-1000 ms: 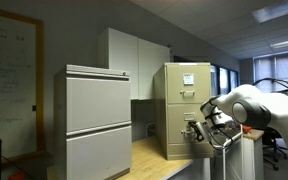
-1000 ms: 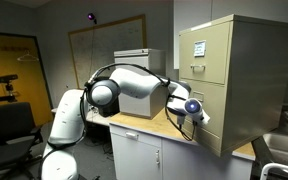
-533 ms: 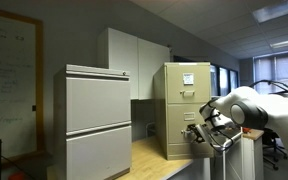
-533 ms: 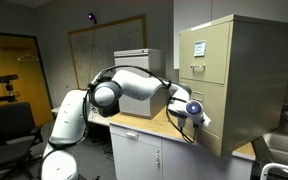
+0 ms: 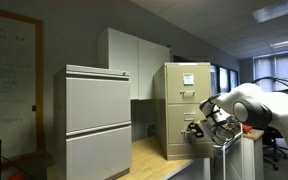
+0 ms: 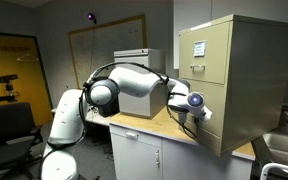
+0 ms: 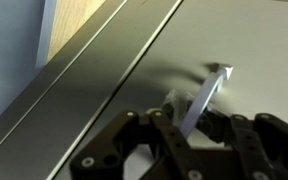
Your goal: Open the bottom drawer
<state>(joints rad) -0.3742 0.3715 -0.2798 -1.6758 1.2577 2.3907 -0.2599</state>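
Wrist view shows the gripper (image 7: 189, 122) at the bottom drawer (image 7: 249, 40), its handle (image 7: 212, 85) between the fingers. Whether they clamp it cannot be told.

Plain tan bottom drawer (image 6: 212, 120), closed.

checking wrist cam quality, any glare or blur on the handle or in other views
Wrist view: the handle catches a bright glint yet looks sharp; the gripper is dark. In an exterior view, ceiling lights are blown out; in both exterior views the room is dim, the bottom drawer shaded.
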